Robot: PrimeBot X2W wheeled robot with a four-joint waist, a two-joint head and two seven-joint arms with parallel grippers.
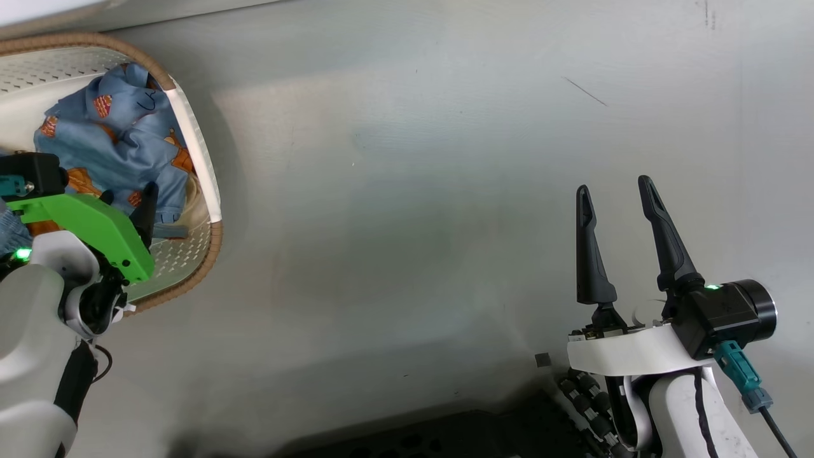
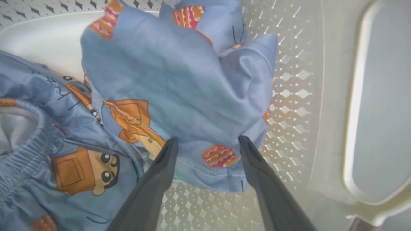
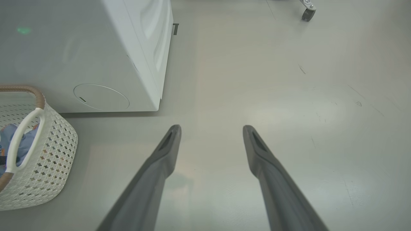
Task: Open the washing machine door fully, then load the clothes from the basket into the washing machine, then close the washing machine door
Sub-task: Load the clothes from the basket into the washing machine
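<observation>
Left gripper (image 2: 208, 138) is down in the basket (image 1: 198, 152), fingers wide apart either side of a fold of the clothes (image 2: 167, 73), nothing pinched. Right gripper (image 1: 613, 184) is spread too, empty, over bare floor (image 3: 289, 96). One washing machine (image 3: 96, 57). One basket, upright near it, a handle end facing the right arm; can't call its long axis. Clothes: two crumpled pieces that I can count.
</observation>
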